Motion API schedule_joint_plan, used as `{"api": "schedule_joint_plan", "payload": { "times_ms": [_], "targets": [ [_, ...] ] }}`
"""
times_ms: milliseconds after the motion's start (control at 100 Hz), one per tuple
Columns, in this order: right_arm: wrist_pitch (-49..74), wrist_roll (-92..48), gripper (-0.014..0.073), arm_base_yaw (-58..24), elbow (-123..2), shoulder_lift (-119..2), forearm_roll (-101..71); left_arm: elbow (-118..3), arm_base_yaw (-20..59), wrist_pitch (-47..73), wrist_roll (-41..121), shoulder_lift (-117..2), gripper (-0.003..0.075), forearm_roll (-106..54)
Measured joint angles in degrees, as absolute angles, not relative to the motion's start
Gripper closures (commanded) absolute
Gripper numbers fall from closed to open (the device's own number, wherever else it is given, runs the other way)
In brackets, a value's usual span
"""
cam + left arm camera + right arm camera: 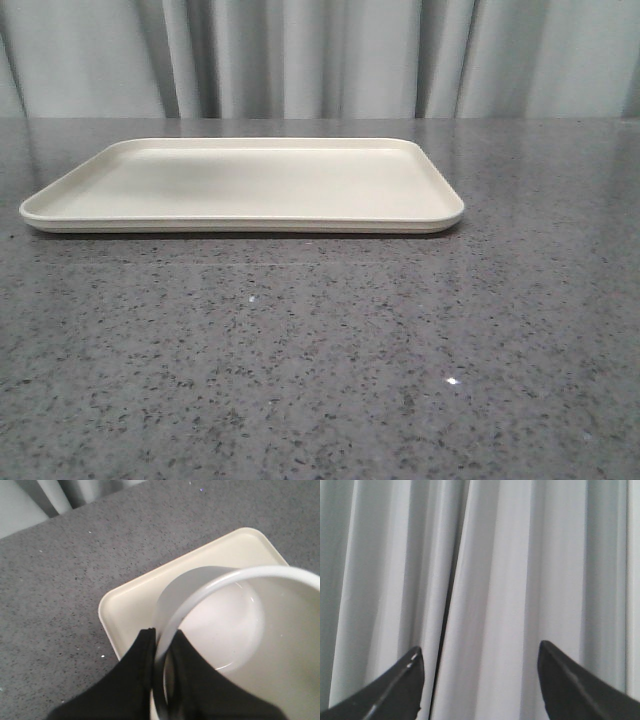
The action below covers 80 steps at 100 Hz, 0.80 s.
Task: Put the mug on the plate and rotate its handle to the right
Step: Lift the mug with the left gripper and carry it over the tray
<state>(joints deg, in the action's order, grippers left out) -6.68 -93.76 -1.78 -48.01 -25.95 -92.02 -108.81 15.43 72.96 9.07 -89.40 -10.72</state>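
While the plate (60,205) lies bare on the grey table (320,380), pinching the mug (260,625) by its rim in the left gripper (162,652) above the plate's corner, for lowering; right gripper (479,680) spread, facing curtain (480,555)

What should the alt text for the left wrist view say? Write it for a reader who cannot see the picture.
The left pincer grips the rim of a white cylindrical mug, one black finger outside the wall and one inside. The mug is held above a corner of a cream-white rectangular plate with a low rim. The plate lies on a grey speckled table, with pale curtain behind.
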Motion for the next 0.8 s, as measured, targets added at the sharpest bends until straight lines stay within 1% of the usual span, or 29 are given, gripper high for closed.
{"api": "schedule_joint_plan", "payload": {
  "times_ms": [390,800],
  "targets": [
    [-6.7,-93.8,0.0103,-1.8,-48.0,-25.9,-92.0,-108.8,22.1,72.9,9.1,-99.5,0.074,-10.4],
    [-6.6,-93.8,0.0103,-1.8,-48.0,-25.9,-92.0,-108.9,22.8,72.4,9.0,-106.0,0.074,-10.7]
  ]
}}
